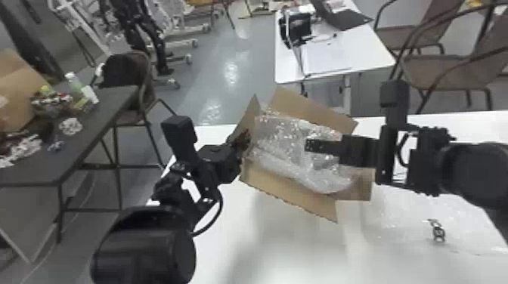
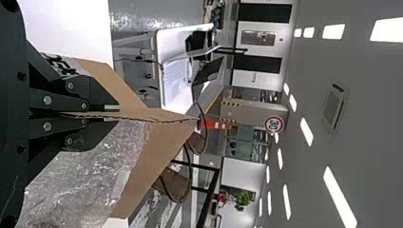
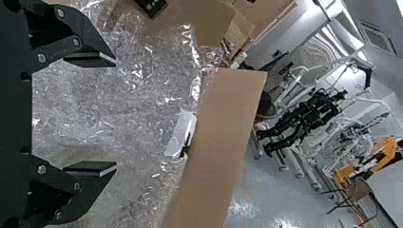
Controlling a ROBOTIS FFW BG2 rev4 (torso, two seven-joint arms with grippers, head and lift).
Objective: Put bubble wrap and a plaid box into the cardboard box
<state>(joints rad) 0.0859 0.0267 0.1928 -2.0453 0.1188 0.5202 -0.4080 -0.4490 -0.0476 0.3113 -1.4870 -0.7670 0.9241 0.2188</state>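
Observation:
The cardboard box [image 1: 287, 192] stands open on the white table, its flaps spread. Crumpled clear bubble wrap [image 1: 283, 139] fills its opening. My left gripper [image 1: 245, 139] is at the box's left flap; in the left wrist view the left gripper [image 2: 85, 115] is shut on the edge of that cardboard flap [image 2: 128, 114]. Over the right part of the wrap is my right gripper [image 1: 312, 146]. In the right wrist view the right gripper [image 3: 92, 114] stands wide open above the bubble wrap [image 3: 138, 99]. I cannot make out a plaid box.
More clear wrap [image 1: 400, 211] lies flat on the table's right side, with a small dark item [image 1: 438, 231] on it. At the left stands a dark table [image 1: 94, 132] holding assorted items. A second white table [image 1: 363, 56] and chairs are behind.

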